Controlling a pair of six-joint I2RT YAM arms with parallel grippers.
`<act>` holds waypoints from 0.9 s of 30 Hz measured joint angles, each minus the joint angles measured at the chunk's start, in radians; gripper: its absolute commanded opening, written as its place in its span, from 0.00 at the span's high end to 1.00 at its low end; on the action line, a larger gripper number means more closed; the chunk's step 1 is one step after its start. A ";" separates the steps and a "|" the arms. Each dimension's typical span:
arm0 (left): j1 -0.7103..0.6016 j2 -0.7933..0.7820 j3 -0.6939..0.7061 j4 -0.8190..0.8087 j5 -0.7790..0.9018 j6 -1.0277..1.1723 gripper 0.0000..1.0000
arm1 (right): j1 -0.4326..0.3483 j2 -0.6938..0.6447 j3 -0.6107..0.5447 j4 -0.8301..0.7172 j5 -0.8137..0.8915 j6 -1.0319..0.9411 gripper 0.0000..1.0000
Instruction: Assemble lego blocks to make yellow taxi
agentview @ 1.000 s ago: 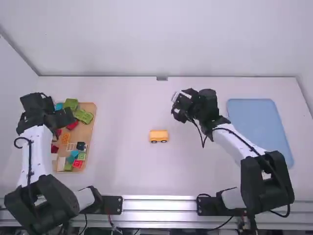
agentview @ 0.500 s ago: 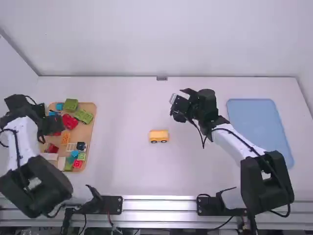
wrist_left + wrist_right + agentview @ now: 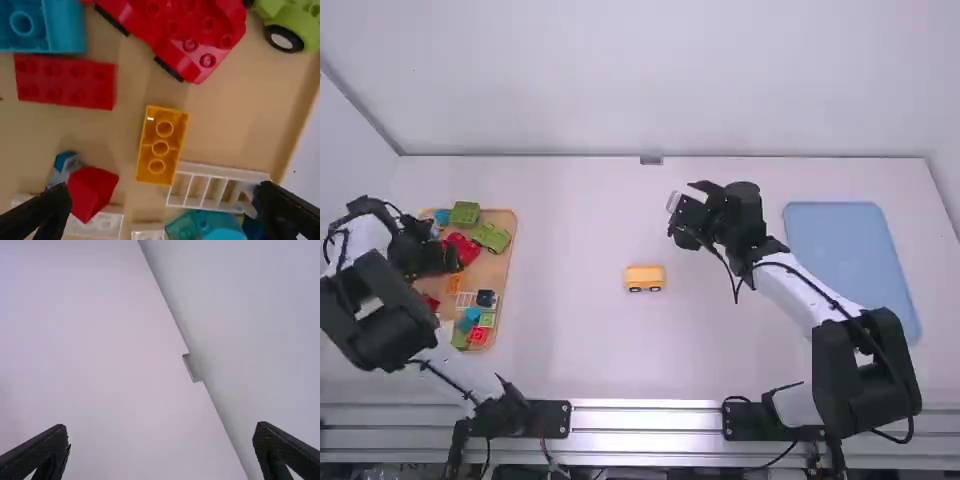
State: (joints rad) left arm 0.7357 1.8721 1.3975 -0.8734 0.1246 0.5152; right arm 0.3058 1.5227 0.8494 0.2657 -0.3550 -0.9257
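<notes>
Left arm: swung across again, and its gripper [image 3: 450, 260] has been lowered over the tray [image 3: 499, 262], at the left of the frame.
Yellow vehicle [image 3: 644, 277]: set on the table near the middle of the frame, well apart from the left gripper, below and left of the right gripper [image 3: 678, 222].
Orange brick [image 3: 162, 145]: laid in the tray, studs down, ahead of the left gripper's gap, touched by neither finger.
Left gripper: spread wide, as seen in its wrist view.
Right gripper: spread wide too, held above the table right of centre.
Tray count: one orange brick, one red car body [image 3: 185, 30], one red eight-stud brick [image 3: 65, 81], one white frame piece [image 3: 215, 185], two green pieces [image 3: 480, 226] at the upper end.
Table count: one yellow vehicle, and one blue board [image 3: 850, 260] at the right of the frame.
Against the earlier frame: the left arm's elbow has been lowered; the red car body is now partly covered; the yellow vehicle and right arm are left unmoved.
</notes>
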 measured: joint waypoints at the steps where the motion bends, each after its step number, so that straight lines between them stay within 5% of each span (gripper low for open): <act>1: 0.000 0.000 0.000 0.018 0.000 0.005 0.01 | 0.000 0.000 0.000 0.000 0.000 0.000 0.02; 10: -0.001 0.000 -0.085 0.106 0.004 0.047 0.00 | 0.000 0.000 0.000 0.000 0.002 -0.001 0.02; 17: -0.002 0.000 -0.164 0.208 -0.005 0.073 0.27 | 0.000 0.000 0.000 -0.001 0.003 -0.001 0.02; 27: -0.002 0.000 -0.257 0.324 -0.011 0.080 0.44 | 0.000 0.000 0.000 -0.001 0.003 -0.001 0.02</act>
State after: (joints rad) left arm 0.7338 1.8721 1.1404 -0.5491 0.1131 0.5953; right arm 0.3054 1.5230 0.8494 0.2646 -0.3519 -0.9264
